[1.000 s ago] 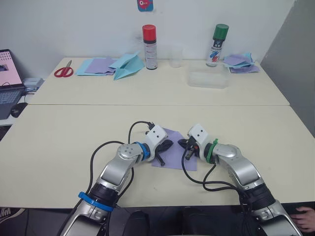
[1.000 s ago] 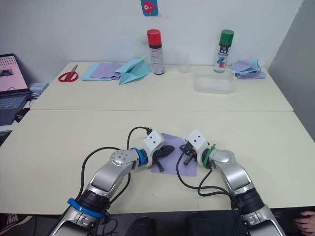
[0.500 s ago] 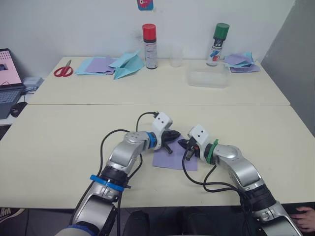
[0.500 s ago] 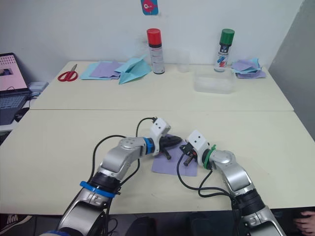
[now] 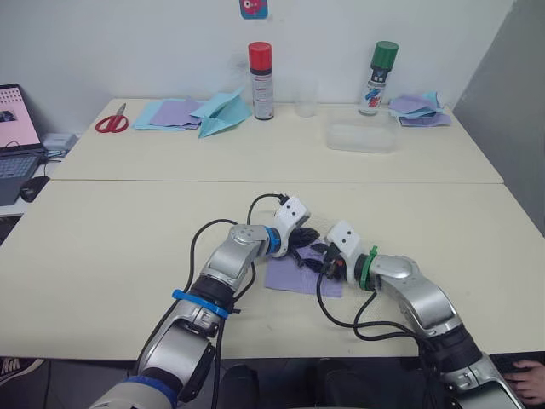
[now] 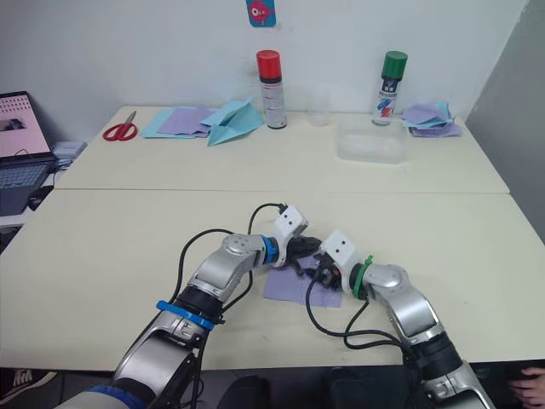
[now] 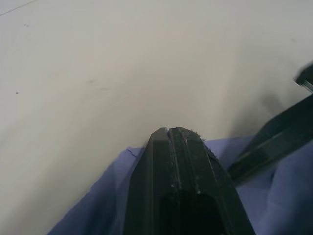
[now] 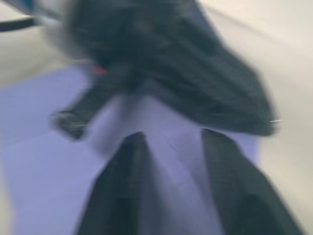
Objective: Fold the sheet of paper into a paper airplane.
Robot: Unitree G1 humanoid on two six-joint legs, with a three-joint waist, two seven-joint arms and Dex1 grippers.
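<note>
The sheet of paper (image 5: 294, 274) lies on the near table (image 5: 102, 256), well back from its front edge, with both grippers meeting over its far part. From the head views the left gripper (image 5: 305, 247) and the right gripper (image 5: 326, 257) merge into one dark cluster there, so the state of their fingers cannot be read from above. The left wrist view settles its side: the two black fingers (image 7: 183, 166) are pressed flat together, tips touching, lying over the lavender paper, whose edge ends just beyond them on the bare tabletop. A black finger of the other gripper crosses the corner of that view. The right wrist view is blurred, but its own two fingers (image 8: 122, 196) stand apart with purple paper visible between them, and the left gripper looms dark just ahead; whether the pads actually touch the paper is hard to say. The head views alone show the far table: red scissors (image 5: 110, 124), flat light-blue and purple sheets (image 5: 166, 113), a light-blue paper plane (image 5: 220, 112), a red-capped spray can (image 5: 260, 81), a green-capped spray can (image 5: 375, 78), a clear plastic box (image 5: 360, 136) and a laptop (image 5: 15, 136) cut off at the left edge.
</note>
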